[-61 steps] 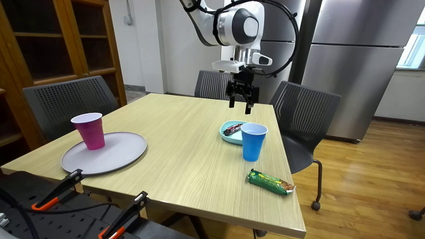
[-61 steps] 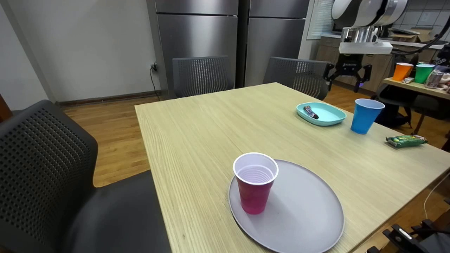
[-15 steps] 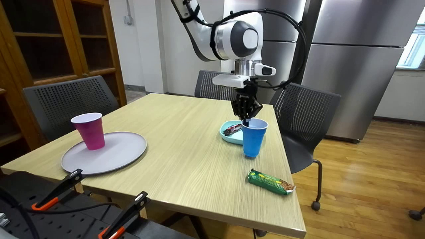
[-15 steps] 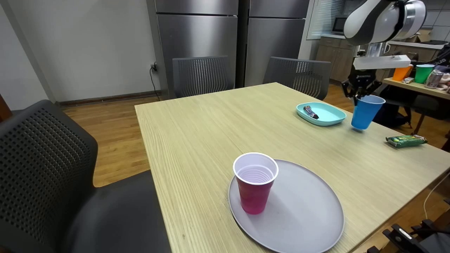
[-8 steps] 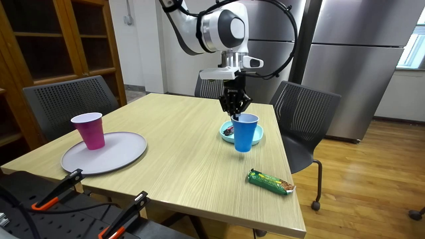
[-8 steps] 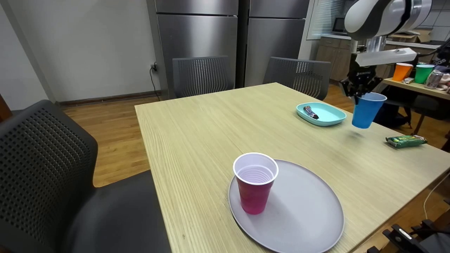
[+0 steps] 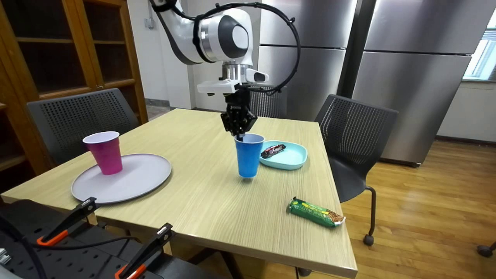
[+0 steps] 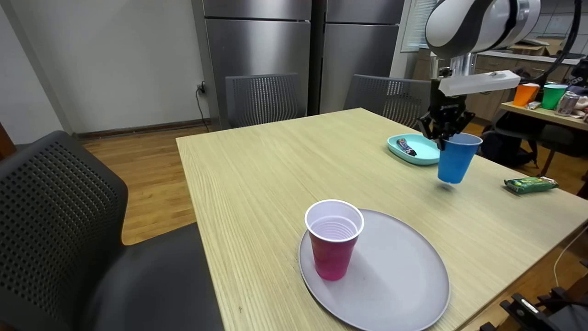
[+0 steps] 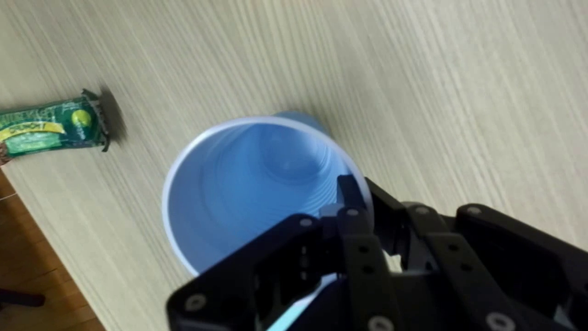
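Pinching blue cup [image 7: 248, 159] by rim, gripper [image 9: 359, 185] clamped thin wall, one finger inside, one outside, presumably because wall gave easier hold than wide body. Cup hung mouth up just above table [image 7: 197, 151], near teal plate [image 7: 293, 157]; pink cup [image 7: 104, 155] stood well apart.

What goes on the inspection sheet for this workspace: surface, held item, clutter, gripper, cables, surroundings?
Surface: pale wood-grain table; spills: nothing seen
Held item: blue cup, opening upward, just off the table
Clutter: pink cup on gray plate; dark wrapped bar in teal dish; green wrapped bar on the table
Gripper: shut on the blue cup's rim, one finger inside
Cables: black cable loops beside the arm, apart from the blue cup
Surroundings: chairs, refrigerators, wooden cabinet
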Available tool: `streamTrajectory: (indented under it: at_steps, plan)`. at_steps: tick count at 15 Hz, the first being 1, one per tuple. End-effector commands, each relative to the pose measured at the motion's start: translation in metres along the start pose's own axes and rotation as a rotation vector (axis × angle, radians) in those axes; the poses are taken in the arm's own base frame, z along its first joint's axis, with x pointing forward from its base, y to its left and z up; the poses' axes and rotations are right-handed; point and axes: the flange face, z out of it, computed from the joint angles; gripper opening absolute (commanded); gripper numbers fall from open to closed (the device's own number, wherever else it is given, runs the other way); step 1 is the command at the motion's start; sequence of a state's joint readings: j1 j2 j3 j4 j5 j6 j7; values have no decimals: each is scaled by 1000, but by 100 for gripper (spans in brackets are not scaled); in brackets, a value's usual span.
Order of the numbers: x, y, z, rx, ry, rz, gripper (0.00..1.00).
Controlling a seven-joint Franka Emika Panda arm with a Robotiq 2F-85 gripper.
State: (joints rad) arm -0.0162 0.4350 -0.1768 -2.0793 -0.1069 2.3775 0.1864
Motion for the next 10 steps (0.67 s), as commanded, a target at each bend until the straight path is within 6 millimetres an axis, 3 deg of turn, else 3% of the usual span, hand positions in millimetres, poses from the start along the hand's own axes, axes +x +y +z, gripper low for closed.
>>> streamTrajectory:
  at_steps: [1, 6, 10]
  plan:
    - [-33, -35, -11, -10, -10, 3, 2]
    - [-72, -80, -18, -29, 2, -48, 2]
    - [-108, -97, -26, -47, 45, -151, 2]
